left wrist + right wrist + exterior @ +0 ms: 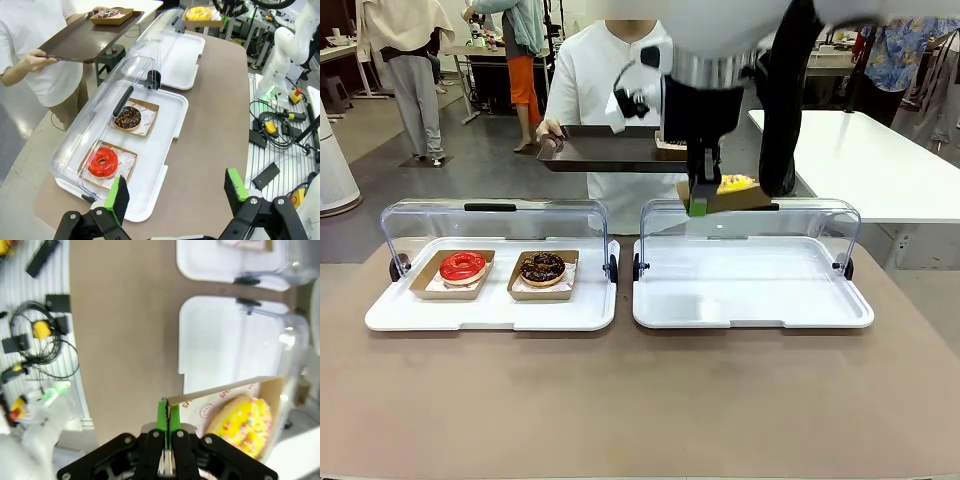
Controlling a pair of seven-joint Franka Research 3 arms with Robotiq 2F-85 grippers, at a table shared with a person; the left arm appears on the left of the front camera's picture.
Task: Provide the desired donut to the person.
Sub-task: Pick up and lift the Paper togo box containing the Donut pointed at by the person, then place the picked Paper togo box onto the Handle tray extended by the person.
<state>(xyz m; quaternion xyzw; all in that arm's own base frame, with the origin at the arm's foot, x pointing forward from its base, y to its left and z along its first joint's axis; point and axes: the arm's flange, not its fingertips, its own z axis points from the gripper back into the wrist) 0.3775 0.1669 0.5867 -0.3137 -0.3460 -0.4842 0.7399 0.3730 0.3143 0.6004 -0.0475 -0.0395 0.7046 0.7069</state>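
**Right gripper [698, 206] holds yellow donut [736, 183] aloft before person [610, 80] with serving tray [605, 152]**

At the near edge of the brown table [620, 400], the left gripper [177, 192] hangs with its green-padded fingers [119, 196] spread wide and nothing between them. Below it lies the left display case [490, 315], where a red donut [463, 266] and a chocolate donut [542, 267] sit side by side, each in a cardboard holder [419, 287]. Just beside it stands the right display case [750, 310]. Both cases have their clear lids [495, 225] tipped up at the far side.

Over the right case's far edge, about level with the top of its lid, the right gripper is clamped tight on the side wall of a shallow cardboard tray [750, 199]. The yellow donut, dotted with sprinkles, lies in that tray, lifted clear of the table and the case floor. From the right wrist, the two green pads are seen pressed together on the cardboard edge, with the donut just to one side of them.

Across the table the person, in a white short-sleeved shirt, holds the dark serving tray out in front of the body, one hand [36, 60] grasping its rim. A dark-topped donut [106, 13] in a cardboard holder of its own rests on the serving tray. The yellow donut hangs apart from the serving tray, off to its side.
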